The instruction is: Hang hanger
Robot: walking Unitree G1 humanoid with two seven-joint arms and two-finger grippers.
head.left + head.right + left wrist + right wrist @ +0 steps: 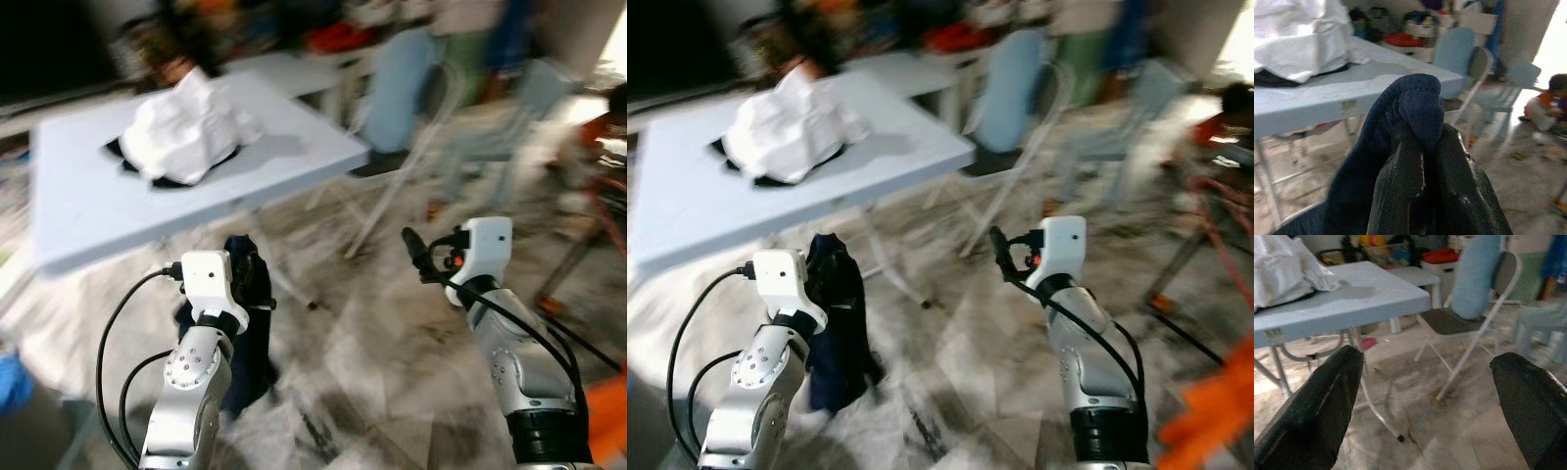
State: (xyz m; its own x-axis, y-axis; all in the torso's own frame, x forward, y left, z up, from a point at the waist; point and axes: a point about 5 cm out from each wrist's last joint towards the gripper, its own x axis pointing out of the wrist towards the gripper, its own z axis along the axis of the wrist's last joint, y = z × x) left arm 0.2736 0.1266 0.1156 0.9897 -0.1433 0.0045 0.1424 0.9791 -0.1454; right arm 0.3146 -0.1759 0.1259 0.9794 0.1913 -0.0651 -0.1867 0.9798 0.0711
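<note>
Both eye views smear with motion blur, worst along the top, where the clutter (333, 34) behind the desk (78, 196) cannot be made out. The left gripper (1422, 161) is largely wrapped in the dark garment (1415, 107), whose lower part hangs in full view in both eye views. A person (1552, 103) at the right edge is cropped and blurred.

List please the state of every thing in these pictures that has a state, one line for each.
left gripper: shut on the dark blue garment.
dark blue garment: hanging down from the left gripper.
right gripper: open, holding nothing.
white cloth: crumpled in a heap on the table.
folding table: unfolded, standing.
folding chair: unfolded, standing beside the table.
</note>
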